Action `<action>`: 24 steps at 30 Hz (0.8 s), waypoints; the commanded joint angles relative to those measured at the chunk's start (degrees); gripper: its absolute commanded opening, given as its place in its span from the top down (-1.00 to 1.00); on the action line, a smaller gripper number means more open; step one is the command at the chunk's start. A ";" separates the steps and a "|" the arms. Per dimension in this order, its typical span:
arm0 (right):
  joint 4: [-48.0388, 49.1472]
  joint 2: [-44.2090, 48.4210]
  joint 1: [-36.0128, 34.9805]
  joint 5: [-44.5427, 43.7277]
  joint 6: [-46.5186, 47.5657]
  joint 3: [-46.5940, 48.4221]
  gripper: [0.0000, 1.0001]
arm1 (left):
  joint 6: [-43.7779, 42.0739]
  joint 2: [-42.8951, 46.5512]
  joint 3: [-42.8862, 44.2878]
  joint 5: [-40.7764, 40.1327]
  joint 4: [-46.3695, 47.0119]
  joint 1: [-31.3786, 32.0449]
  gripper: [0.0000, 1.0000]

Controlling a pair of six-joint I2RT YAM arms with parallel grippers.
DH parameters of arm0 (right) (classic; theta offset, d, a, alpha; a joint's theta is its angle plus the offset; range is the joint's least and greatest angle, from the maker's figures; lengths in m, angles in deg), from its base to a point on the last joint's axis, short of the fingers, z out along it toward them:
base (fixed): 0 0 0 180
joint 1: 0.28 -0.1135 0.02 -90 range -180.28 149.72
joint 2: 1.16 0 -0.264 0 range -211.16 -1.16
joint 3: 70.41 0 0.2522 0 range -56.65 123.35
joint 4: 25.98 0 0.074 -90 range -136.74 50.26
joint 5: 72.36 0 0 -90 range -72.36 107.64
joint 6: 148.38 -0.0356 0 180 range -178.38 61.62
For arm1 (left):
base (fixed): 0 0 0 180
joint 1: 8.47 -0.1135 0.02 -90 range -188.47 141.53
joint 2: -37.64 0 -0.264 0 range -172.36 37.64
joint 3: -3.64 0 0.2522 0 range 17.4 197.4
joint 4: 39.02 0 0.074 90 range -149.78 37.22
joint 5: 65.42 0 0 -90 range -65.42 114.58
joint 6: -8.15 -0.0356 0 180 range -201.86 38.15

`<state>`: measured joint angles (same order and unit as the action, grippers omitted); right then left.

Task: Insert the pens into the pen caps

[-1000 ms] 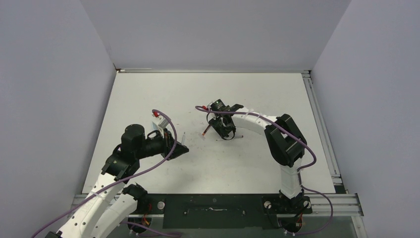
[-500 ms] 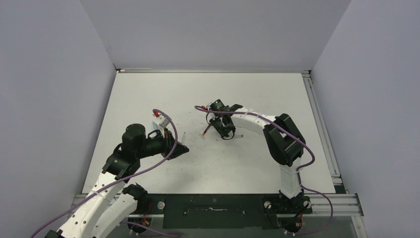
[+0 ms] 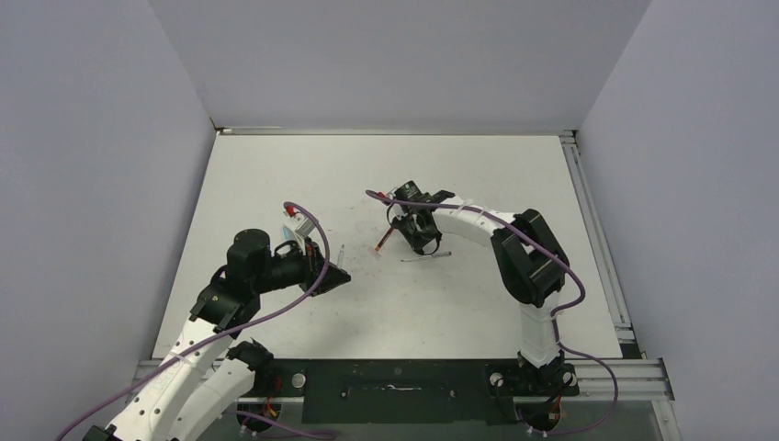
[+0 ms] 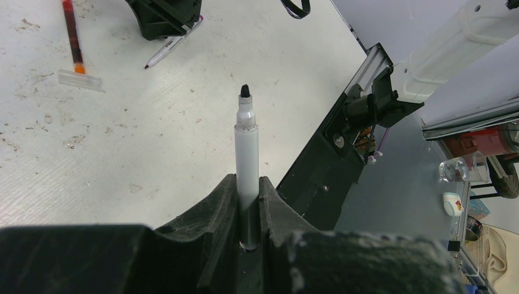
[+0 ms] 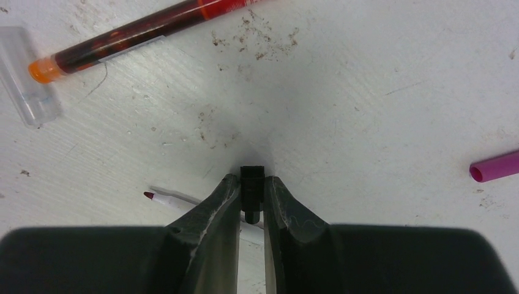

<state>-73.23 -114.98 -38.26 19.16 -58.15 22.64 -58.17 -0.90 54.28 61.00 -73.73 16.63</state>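
my left pincer (image 4: 248, 184): clamped on white pen (image 4: 246, 147), tip out | my right pincer (image 5: 251, 179): closed on black cap (image 5: 251, 188) down at table (image 5: 367, 92), red pen (image 5: 153, 27) at 11 o'clock | risk: fingertip-only pinch, cap may twist or pop out on mating

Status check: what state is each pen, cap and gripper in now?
left gripper: shut on grey-white pen
grey-white pen: gripped, uncapped
right gripper: shut on small black piece
red pen: lying flat
clear cap: lying loose, empty
red-tipped pen: lying flat, uncapped
magenta cap: lying loose
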 commanded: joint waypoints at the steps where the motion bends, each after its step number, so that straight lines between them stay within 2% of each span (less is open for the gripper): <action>1: 0.54 1.92 0.61 -0.22 -2.86 -0.27 0.89 | -0.74 0.06 0.38 0.30 1.03 0.39 1.00; 14: 6.66 13.58 0.37 -1.34 -13.72 -0.44 0.89 | 1.39 -0.23 0.01 3.62 5.42 0.39 1.00; 24: 16.71 30.49 -2.01 0.80 -22.90 -7.50 0.89 | 10.97 -2.08 -4.03 9.10 24.64 0.43 1.00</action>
<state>-63.70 -91.25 -38.70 19.23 -75.76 17.35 -52.10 -2.00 50.90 66.49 -62.08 16.74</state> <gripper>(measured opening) 0.162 0.115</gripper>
